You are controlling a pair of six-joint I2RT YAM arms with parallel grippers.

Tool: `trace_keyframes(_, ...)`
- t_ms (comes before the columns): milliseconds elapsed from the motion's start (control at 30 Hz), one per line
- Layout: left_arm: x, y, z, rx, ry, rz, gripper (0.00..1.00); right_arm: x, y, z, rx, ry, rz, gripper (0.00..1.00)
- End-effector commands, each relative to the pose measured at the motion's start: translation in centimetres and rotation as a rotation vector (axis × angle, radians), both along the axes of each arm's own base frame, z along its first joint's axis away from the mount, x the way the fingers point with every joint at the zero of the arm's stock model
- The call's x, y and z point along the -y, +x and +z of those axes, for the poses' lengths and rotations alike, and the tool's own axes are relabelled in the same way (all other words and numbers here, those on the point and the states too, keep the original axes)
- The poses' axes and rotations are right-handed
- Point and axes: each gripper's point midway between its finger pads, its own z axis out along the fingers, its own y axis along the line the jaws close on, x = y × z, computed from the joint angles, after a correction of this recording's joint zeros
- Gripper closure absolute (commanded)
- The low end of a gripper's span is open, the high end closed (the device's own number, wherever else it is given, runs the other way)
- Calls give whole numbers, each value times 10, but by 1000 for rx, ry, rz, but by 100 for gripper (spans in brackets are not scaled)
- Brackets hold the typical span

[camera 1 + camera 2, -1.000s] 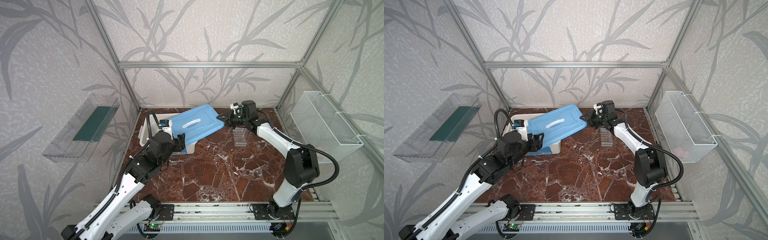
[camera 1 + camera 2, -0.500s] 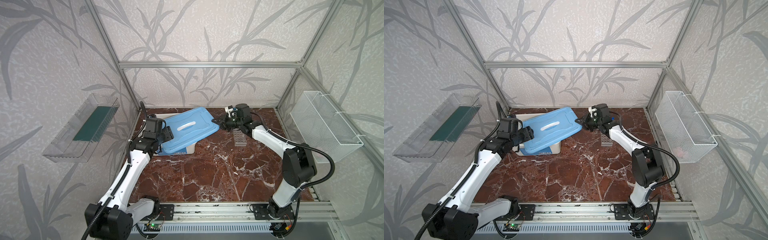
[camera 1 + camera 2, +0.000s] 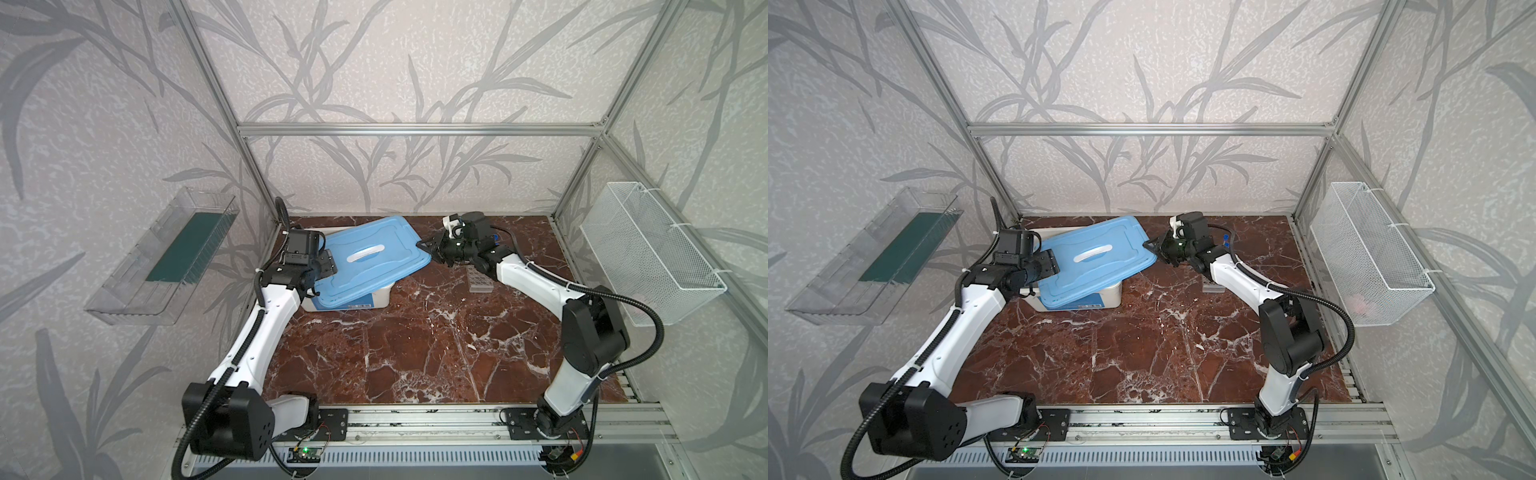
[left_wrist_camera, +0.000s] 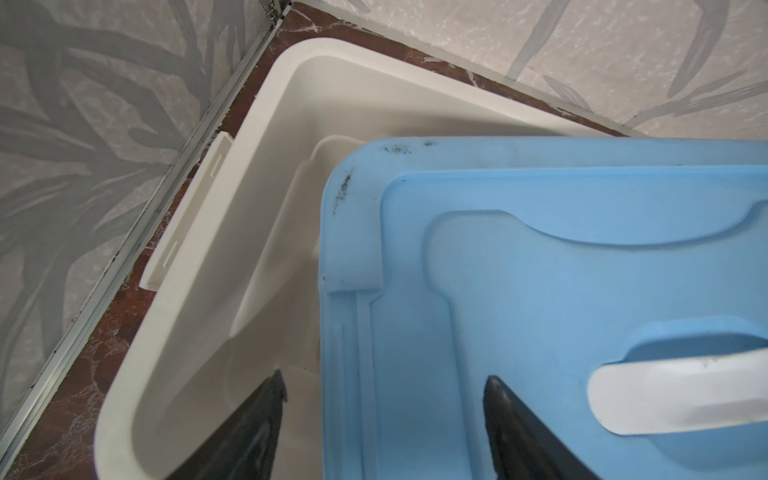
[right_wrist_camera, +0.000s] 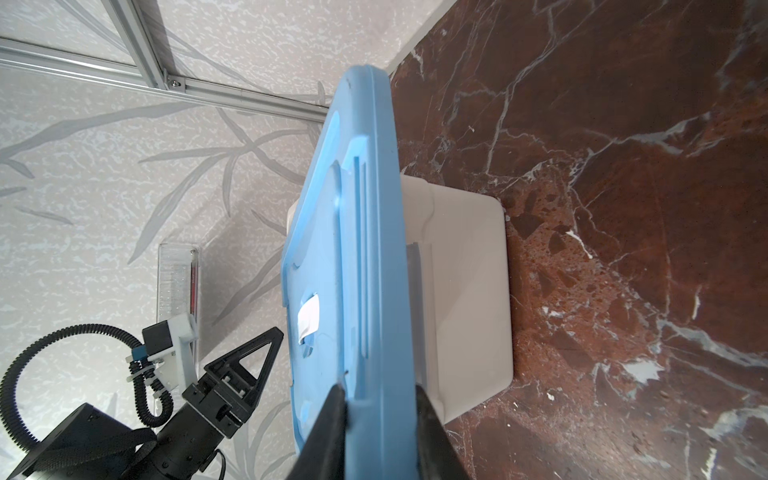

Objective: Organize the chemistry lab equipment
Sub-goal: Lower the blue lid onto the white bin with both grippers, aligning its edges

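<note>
Of the chemistry lab equipment, a clear grid rack (image 3: pixel 480 284) (image 3: pixel 1214 286) stands under my right forearm, and a small blue cap (image 3: pixel 494 238) (image 3: pixel 1225 237) peeks out behind that arm. In both top views my right gripper (image 3: pixel 430 245) (image 3: pixel 1152 245) (image 5: pixel 380 386) is shut on the right corner of the blue lid (image 3: pixel 374 266) (image 3: pixel 1092 266) (image 5: pixel 365 249), which lies tilted and skewed over the white tub (image 3: pixel 374 299) (image 3: pixel 1100 297). At the lid's left end, my left gripper (image 3: pixel 328 264) (image 3: pixel 1052 264) (image 4: pixel 386 378) hangs open, straddling the lid's edge (image 4: pixel 540 291) without touching it.
The tub (image 4: pixel 266 166) (image 5: pixel 469 291) sits in the back left corner, close to both walls. A clear bin with a green insert (image 3: pixel 166 257) hangs on the left wall. A white wire basket (image 3: pixel 648 249) hangs on the right wall. Brown marble floor (image 3: pixel 415 353) spreads in front.
My left arm swung from in front of the tub to the lid's left end, and its jaws widened. The right gripper carried the lid a little leftward.
</note>
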Motion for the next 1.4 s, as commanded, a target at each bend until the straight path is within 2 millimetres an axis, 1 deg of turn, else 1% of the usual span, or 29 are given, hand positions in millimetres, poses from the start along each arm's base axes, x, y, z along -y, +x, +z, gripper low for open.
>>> trace_keyframes(0, -13, 4, 0, 5, 33, 33, 22, 2, 1, -34, -31, -107, -24, 75)
trace_keyframes(100, -18, 14, 2, 17, 16, 39, 22, -5, -4, -33, -24, -113, -9, 74)
trace_keyframes(167, -20, 19, 4, 16, 18, 39, 26, -10, -7, -33, -20, -120, 5, 74)
trace_keyframes(300, -29, 29, 0, -5, 11, 51, 31, -17, -13, -33, -10, -140, 31, 71)
trace_keyframes(467, -37, 39, -6, -28, 27, 56, 31, -26, -20, -36, -3, -173, 70, 67)
trace_keyframes(633, -43, 49, -3, -25, 37, 61, 31, -35, -27, -37, 8, -207, 116, 63)
trace_keyframes(900, -60, 65, -3, -50, 59, 80, 31, -51, -37, -31, 37, -257, 165, 60)
trace_keyframes(1000, -67, 70, -8, -78, 63, 90, 31, -60, -41, -29, 51, -285, 191, 59)
trace_keyframes(1100, -70, 70, -9, -92, 82, 95, 27, -67, -44, -30, 57, -307, 211, 58)
trace_keyframes(1200, -73, 65, -7, -105, 103, 105, 18, -73, -47, -31, 61, -321, 228, 57)
trace_keyframes(1367, -79, 58, -6, -129, 132, 118, 15, -79, -47, -37, 55, -344, 250, 54)
